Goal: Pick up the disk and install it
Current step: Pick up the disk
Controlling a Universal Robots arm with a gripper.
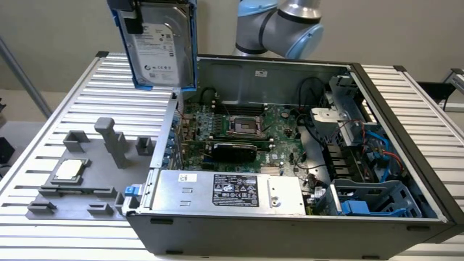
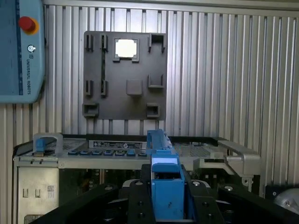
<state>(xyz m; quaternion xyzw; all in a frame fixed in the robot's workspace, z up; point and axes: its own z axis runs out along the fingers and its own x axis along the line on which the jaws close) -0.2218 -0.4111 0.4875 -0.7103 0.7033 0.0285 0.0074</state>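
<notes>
The disk [image 1: 161, 49], a silver-grey drive with a white label and a blue carrier frame, hangs upright in the air. It is above the far left corner of the open computer case [image 1: 290, 239], as the exterior view shows it. My gripper [image 1: 136, 22] is shut on its upper end, a black finger lying across the drive's face. In the wrist view the blue carrier edge of the disk [image 2: 161, 154] runs out from between the black fingers [image 2: 135, 205] of the gripper [image 2: 167, 200], high above the case and table.
Inside the case are the motherboard [image 1: 239, 125], a silver box with a black label [image 1: 232, 190] and a blue drive bay [image 1: 370, 198]. A grey fixture plate [image 1: 80, 190] holds a small square chip [image 1: 69, 169] and an upright post [image 1: 112, 141]. A teach pendant [image 2: 21, 51] lies on the table.
</notes>
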